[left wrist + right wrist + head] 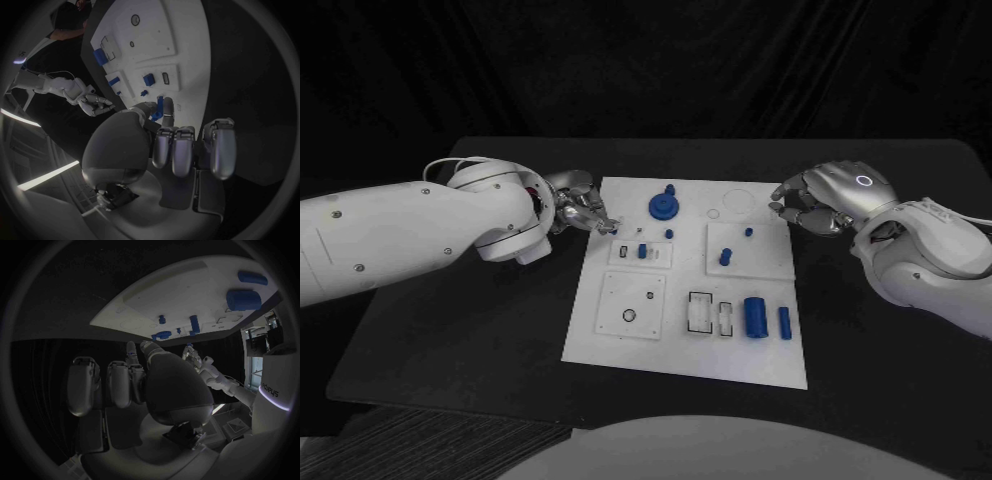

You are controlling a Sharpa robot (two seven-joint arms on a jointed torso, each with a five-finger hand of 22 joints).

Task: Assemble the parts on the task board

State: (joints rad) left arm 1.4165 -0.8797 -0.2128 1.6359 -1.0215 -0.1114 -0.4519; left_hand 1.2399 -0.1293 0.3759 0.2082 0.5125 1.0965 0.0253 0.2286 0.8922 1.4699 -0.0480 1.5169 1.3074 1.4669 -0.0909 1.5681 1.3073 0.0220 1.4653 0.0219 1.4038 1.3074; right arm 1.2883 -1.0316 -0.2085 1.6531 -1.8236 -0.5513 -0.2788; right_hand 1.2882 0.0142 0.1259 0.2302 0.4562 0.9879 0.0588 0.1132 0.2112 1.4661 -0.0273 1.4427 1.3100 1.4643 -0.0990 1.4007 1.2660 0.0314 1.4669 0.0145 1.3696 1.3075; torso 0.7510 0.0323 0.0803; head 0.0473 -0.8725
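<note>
The left hand (578, 212) hovers at the left edge of the board (687, 350), near its far corner. In the left wrist view its thumb and a finger appear to pinch a slim blue pin (160, 107), while the other fingers (179, 150) hang curled beside it.

The board is a white plate lying in the middle of the black counter (473, 340), made up of several smaller white panels. At its far end stands a round blue disc (666, 205) with a knob on top. Just nearer lie a small blue block (642, 251) and a tiny blue peg (669, 234); to their right a short blue bar (726, 258) and another small peg (747, 232). On the near right sit a thick blue cylinder (756, 317) and, just beside it, a narrower blue piece (785, 321).

The right hand (815, 205) hovers at the board's far right corner, fingers curled in; whether it holds anything I cannot tell.
</note>
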